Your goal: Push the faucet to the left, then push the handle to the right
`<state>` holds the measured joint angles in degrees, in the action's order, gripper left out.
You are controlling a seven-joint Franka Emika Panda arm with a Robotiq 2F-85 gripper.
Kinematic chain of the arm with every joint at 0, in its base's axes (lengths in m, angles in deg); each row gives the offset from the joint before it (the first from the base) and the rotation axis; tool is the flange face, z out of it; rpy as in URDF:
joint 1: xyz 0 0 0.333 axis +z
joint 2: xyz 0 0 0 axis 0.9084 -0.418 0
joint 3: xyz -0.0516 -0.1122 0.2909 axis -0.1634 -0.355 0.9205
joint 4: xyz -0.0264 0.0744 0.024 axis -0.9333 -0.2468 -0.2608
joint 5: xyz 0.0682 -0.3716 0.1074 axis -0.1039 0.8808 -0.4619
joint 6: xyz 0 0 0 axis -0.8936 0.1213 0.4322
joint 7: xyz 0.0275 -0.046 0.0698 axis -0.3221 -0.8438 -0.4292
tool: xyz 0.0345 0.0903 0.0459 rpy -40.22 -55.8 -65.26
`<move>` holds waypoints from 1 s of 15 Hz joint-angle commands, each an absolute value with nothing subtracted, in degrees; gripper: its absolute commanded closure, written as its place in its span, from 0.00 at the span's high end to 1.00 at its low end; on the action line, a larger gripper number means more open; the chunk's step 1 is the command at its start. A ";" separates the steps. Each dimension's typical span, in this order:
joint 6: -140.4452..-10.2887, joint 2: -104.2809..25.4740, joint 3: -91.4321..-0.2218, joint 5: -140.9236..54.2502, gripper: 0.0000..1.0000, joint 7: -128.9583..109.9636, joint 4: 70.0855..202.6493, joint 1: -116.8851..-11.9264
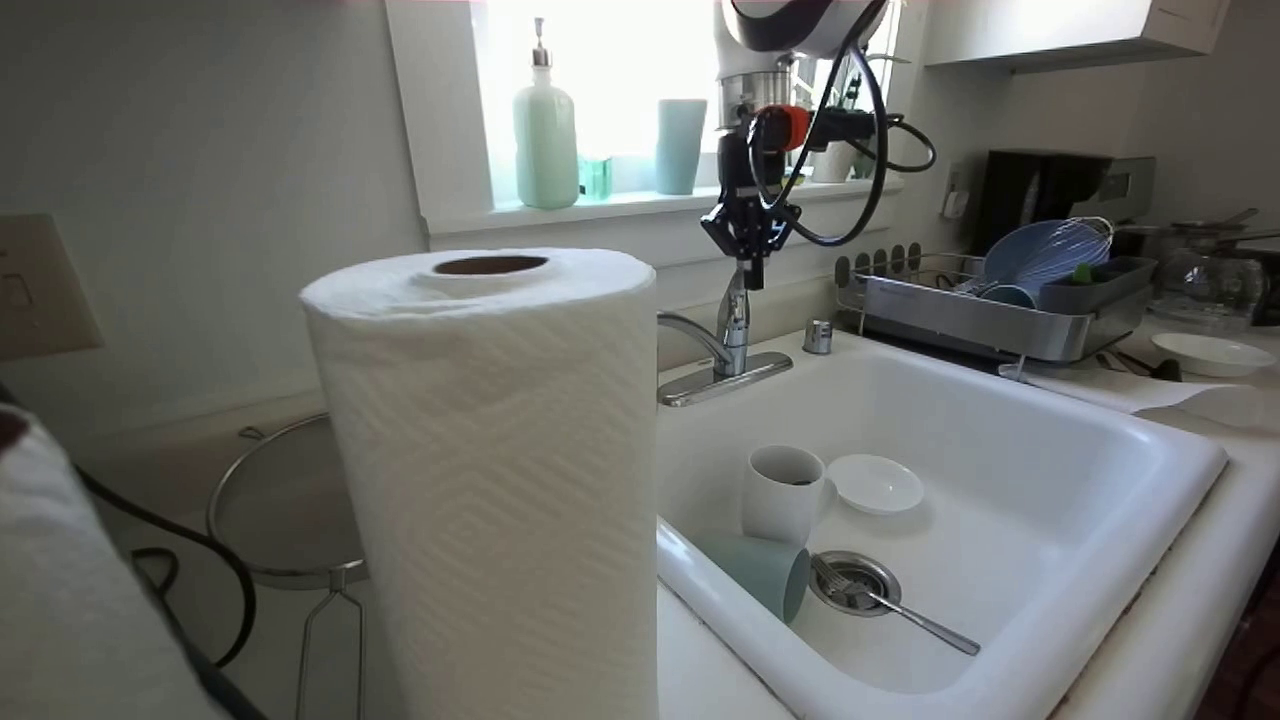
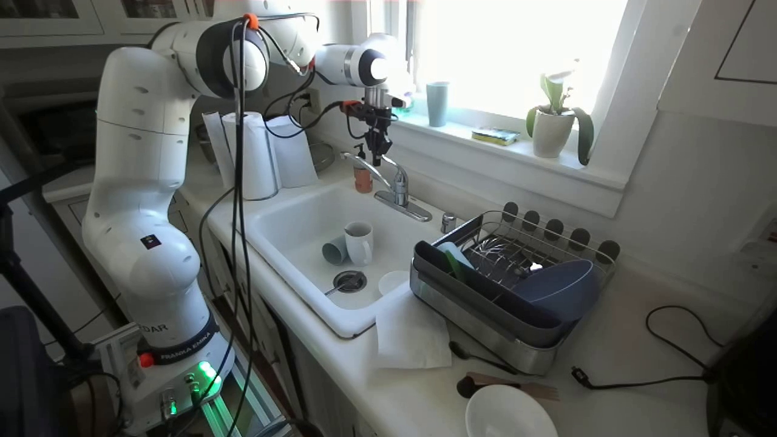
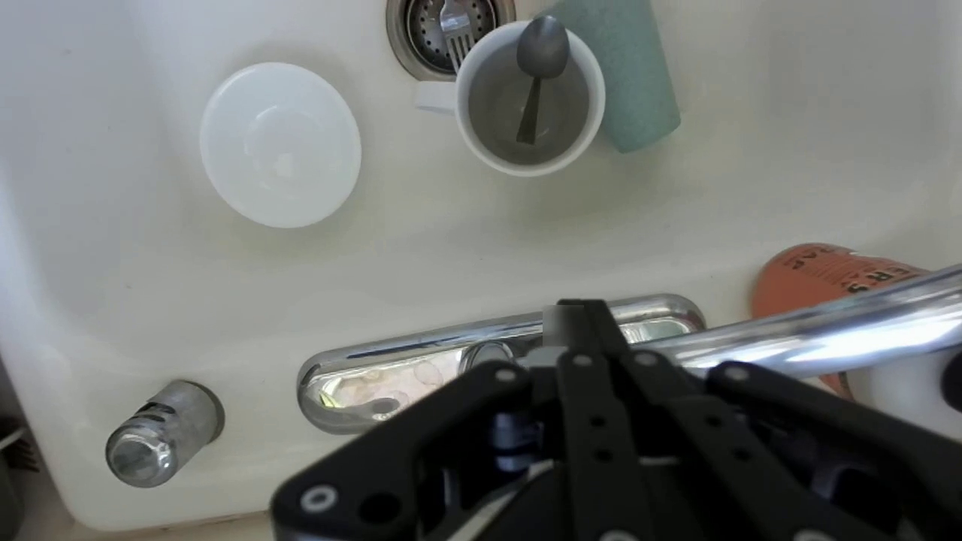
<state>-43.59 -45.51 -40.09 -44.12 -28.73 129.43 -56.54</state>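
Note:
The faucet is a curved chrome spout, partly behind the paper towel in an exterior view point(image 1: 692, 327). It shows fully in an exterior view point(image 2: 368, 167) and runs off to the right in the wrist view point(image 3: 834, 330). The handle is a thin chrome lever above the tap's base in both exterior views point(image 1: 735, 312) point(image 2: 395, 167); in the wrist view my gripper largely covers it. My gripper point(image 1: 752, 278) is shut and empty, pointing down by the handle's upper end point(image 2: 377, 161). Its fingertips point(image 3: 582, 306) overlap the chrome base plate point(image 3: 421, 376). I cannot tell whether they touch the handle.
The sink point(image 2: 291, 267) holds a white mug point(image 3: 530, 161), a saucer point(image 3: 280, 145), a green cup point(image 3: 627, 75) and a fork. An orange soap bottle point(image 2: 363, 179) stands beside the spout. Paper towel point(image 1: 490, 480), dish rack point(image 2: 485, 315) and window sill point(image 1: 640, 208) surround the sink.

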 commanded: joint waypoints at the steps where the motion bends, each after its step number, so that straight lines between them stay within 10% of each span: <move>1: -37.55 -47.99 -39.76 -46.29 0.00 -27.96 124.49 -56.85; 15: -33.48 -54.28 -40.26 -47.57 0.00 -29.03 112.50 -57.03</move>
